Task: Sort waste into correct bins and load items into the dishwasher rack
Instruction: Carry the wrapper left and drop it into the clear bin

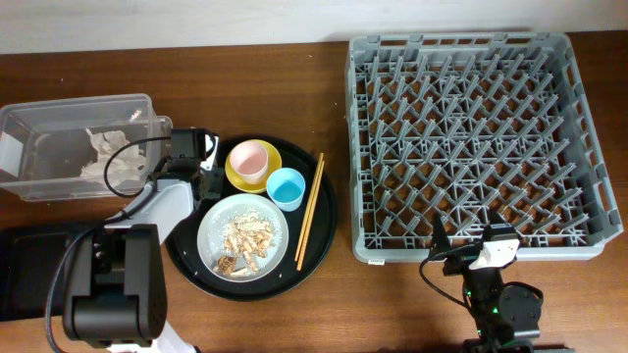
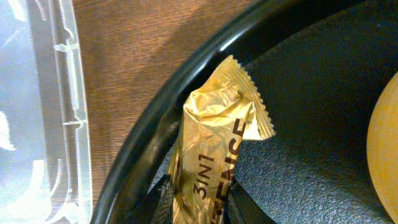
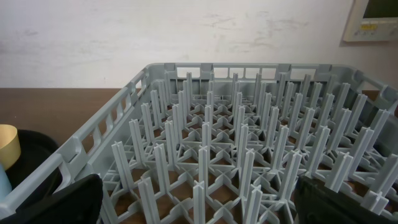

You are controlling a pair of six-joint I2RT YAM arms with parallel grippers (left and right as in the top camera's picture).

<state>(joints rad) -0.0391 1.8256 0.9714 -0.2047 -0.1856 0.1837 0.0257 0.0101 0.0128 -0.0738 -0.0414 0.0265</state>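
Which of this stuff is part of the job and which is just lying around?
Job: wrapper, napkin, scraps, tub, flat black tray, pink cup, blue cup, saucer, plate, chopsticks, rack.
Lying about: round tray, wall panel.

Overhead: even, soft room light, weak shadows. Left wrist: gold glare on snack wrapper [image 2: 214,134]; clear tub [image 2: 43,93] at 9 o'clock washed out, soft. Right wrist: sharp, flat light.
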